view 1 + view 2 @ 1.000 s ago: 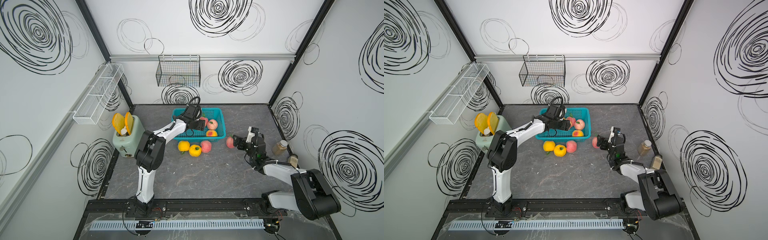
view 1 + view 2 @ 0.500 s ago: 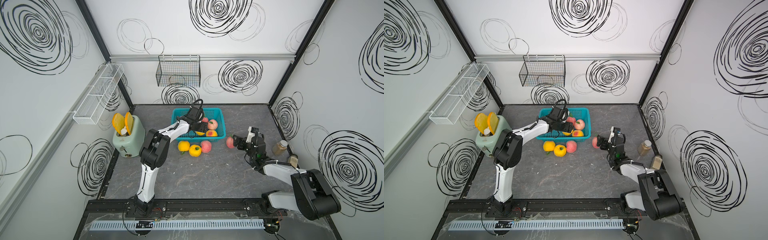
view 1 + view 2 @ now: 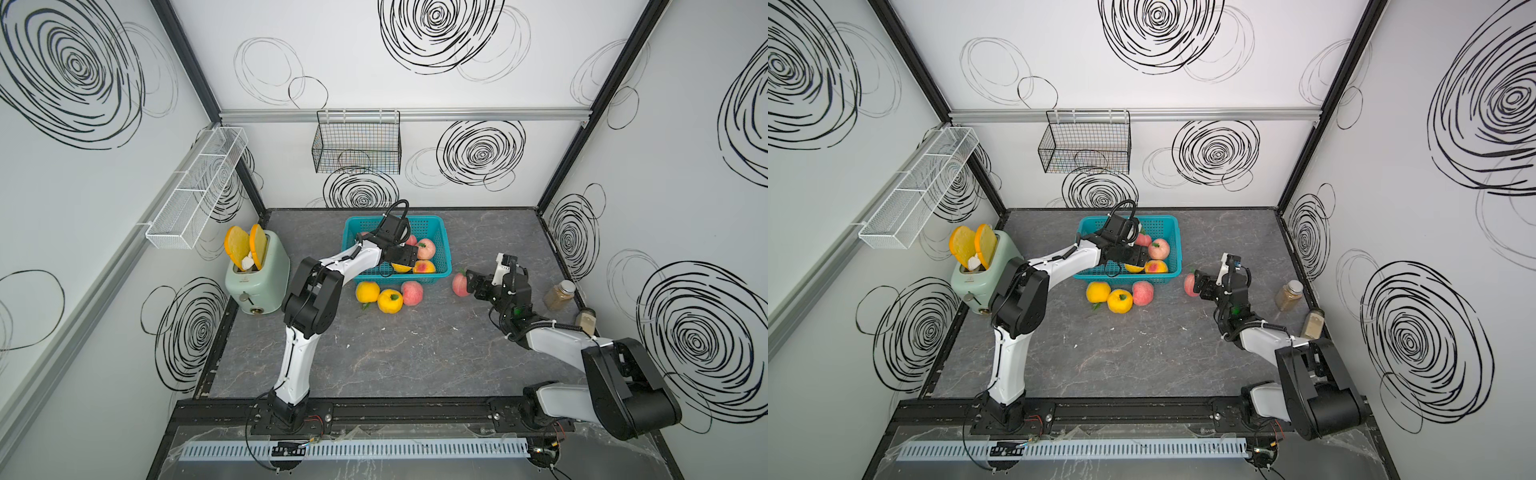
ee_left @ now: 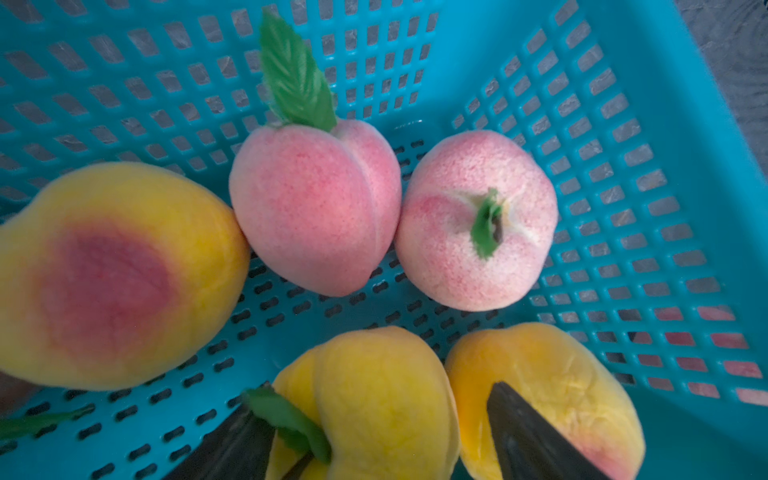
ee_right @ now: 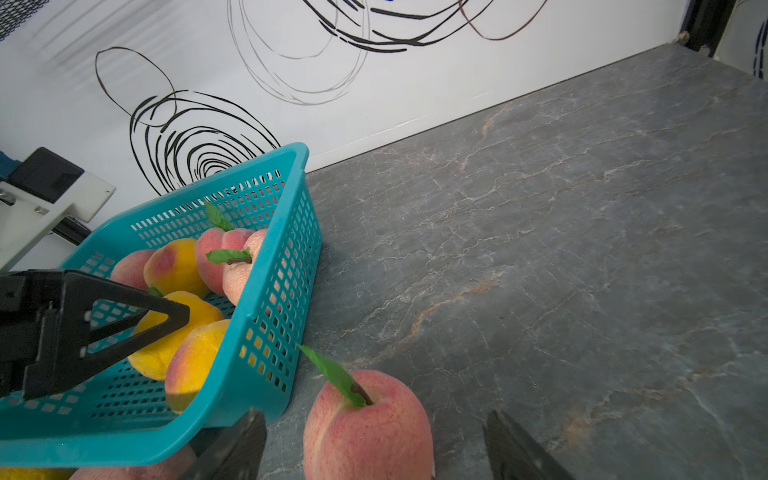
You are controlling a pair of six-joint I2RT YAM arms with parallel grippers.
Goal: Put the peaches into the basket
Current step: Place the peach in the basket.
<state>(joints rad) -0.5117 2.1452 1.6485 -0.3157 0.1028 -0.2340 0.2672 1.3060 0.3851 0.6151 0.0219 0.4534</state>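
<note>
Depositing a yellow peach (image 4: 365,407) in the turquoise basket (image 4: 623,208), we are holding the left claw (image 4: 376,392) wide around it. The right claw (image 5: 374,413) is straddling, wide, a pink peach (image 5: 365,432) on the desk (image 5: 540,249); we are judging closure due next.

surface: grey marble table (image 3: 395,357) | basket (image 3: 444,249) | toaster (image 3: 257,282) | four loose peaches (image 3: 412,293) | two jars (image 3: 559,295)

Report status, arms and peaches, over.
Left gripper open in basket, around yellow peach. Right gripper open, straddling pink peach on table, basket corner close. Three peaches loose in front of basket.
</note>
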